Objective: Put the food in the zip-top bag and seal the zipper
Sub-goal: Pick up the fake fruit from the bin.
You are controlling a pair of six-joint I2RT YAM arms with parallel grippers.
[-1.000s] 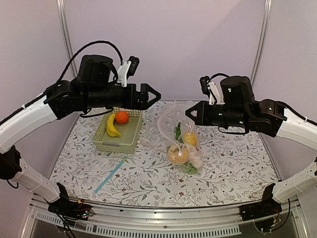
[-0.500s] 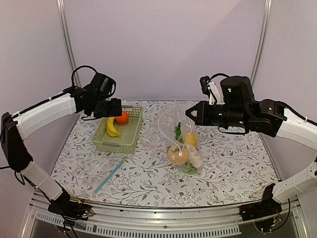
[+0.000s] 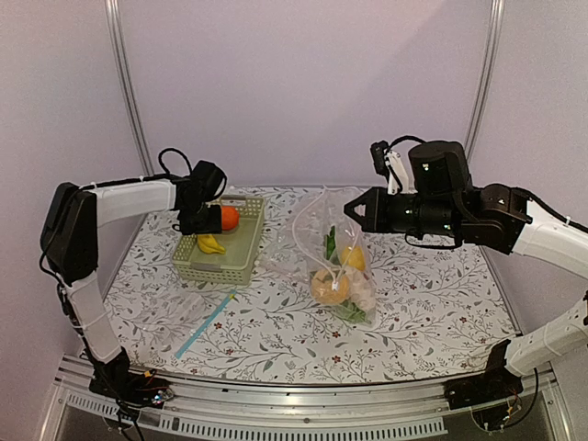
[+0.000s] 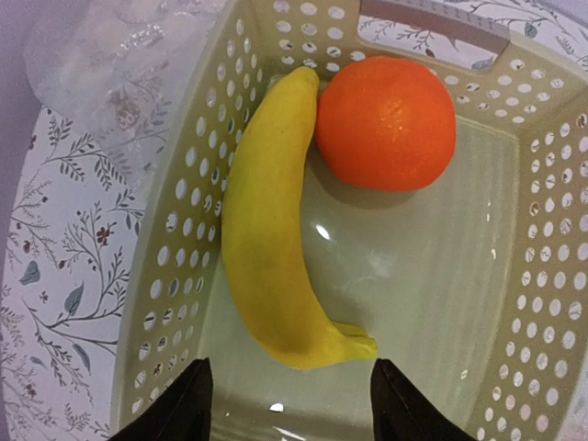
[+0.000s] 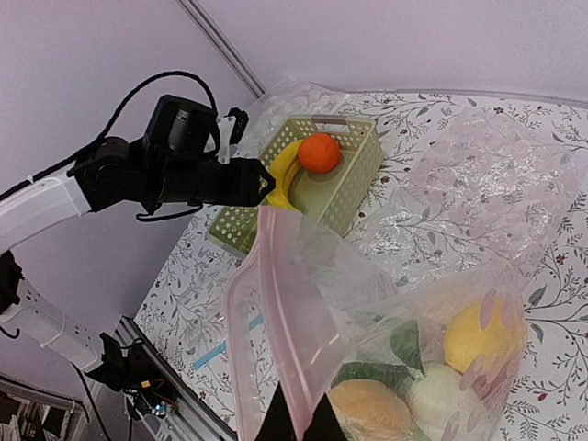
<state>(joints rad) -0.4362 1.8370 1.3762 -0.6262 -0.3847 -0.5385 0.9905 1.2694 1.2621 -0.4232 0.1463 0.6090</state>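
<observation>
A yellow banana [image 4: 266,239] and an orange [image 4: 386,124] lie in the pale green basket [image 4: 175,248]. My left gripper [image 4: 294,413] is open and empty, low over the basket with its jaws either side of the banana's stem end. In the top view it [image 3: 204,220] is at the basket's far left, beside the orange [image 3: 228,217] and banana [image 3: 211,244]. My right gripper [image 5: 299,424] is shut on the zip-top bag's [image 3: 335,257] pink zipper strip [image 5: 276,303] and holds the mouth up. Inside the bag are a lemon [image 5: 482,335], a peach [image 5: 372,409], a radish [image 5: 436,404] and greens [image 5: 372,377].
A flat clear bag with a blue strip [image 3: 204,326] lies on the flowered tablecloth in front of the basket [image 3: 220,268]. Metal frame posts stand at the back left [image 3: 124,92] and back right [image 3: 485,83].
My left arm has swung down from high above the table and brought its open gripper into the basket over the banana. The right arm and bag have not moved.
</observation>
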